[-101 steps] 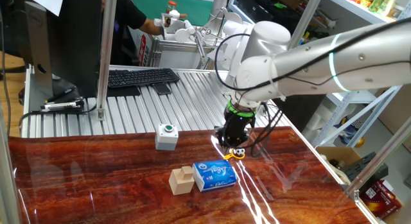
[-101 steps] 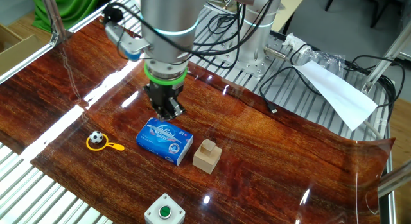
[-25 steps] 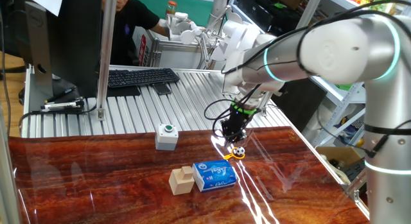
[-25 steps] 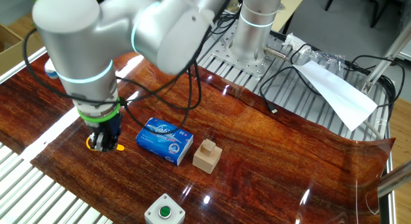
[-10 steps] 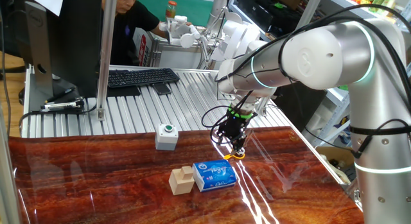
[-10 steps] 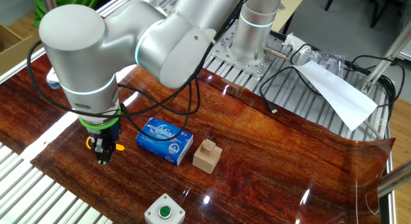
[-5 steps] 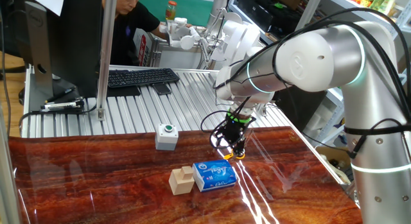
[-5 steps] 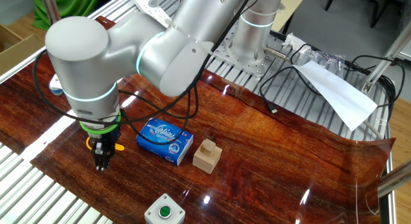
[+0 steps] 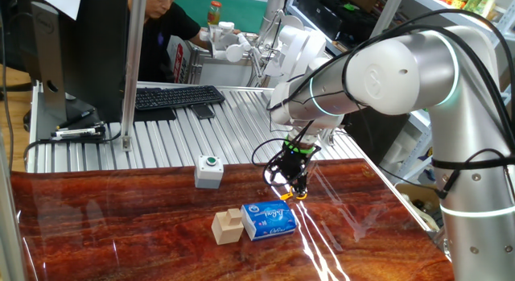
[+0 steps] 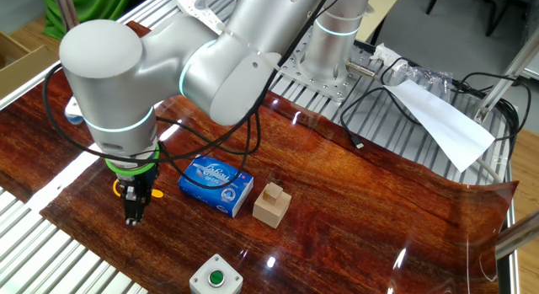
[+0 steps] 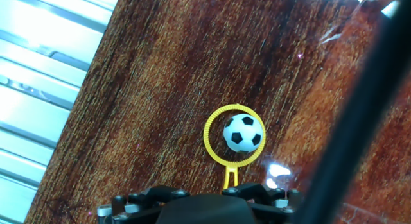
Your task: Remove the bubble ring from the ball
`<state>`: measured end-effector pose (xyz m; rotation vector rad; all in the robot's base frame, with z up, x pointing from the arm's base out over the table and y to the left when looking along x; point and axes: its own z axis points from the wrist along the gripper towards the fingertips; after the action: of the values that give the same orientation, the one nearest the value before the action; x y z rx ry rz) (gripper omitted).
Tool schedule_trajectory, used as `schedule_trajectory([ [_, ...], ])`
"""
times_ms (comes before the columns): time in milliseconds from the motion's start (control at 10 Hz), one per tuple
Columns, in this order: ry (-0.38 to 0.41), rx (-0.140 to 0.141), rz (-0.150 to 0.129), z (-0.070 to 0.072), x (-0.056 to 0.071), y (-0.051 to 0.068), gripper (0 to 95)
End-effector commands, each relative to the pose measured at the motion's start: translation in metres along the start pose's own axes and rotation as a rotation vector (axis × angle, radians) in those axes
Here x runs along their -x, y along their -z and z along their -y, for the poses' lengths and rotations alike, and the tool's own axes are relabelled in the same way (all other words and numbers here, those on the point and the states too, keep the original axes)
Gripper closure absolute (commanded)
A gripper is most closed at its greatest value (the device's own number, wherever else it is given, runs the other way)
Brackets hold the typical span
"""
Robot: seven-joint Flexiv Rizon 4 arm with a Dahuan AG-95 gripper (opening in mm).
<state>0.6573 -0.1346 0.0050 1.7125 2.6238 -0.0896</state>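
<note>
The bubble ring was found lying flat on the dark wooden bench, its yellow loop still encircling the ball. The ball sat inside the loop, offset toward one side and touching or nearly touching the rim there. A short yellow handle was seen to run from the loop straight toward the end effector, its far end hidden under the black finger hardware at the bottom of the hand view. Whether the fingers were closed on that handle could not be told; the tips were out of frame. In the other fixed view the end effector was lowered close to the bench, with only a sliver of the yellow ring showing behind it. In one fixed view the end effector was recorded just beside the blue tissue pack. Further along the bench were noted a wooden block and a grey box with a green button.
</note>
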Motion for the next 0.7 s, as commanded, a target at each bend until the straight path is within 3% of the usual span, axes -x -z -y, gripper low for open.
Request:
schedule_trajectory([
  [100, 0.011, 0.003, 0.001, 0.0004, -0.0002, 0.0003, 19.0],
  [200, 0.034, 0.001, 0.0, 0.0004, -0.0002, 0.0003, 76.0],
  [300, 0.057, -0.001, -0.002, 0.0004, -0.0002, 0.0003, 95.0],
  [700, 0.06, 0.003, -0.014, 0.0004, -0.0002, 0.0003, 95.0],
])
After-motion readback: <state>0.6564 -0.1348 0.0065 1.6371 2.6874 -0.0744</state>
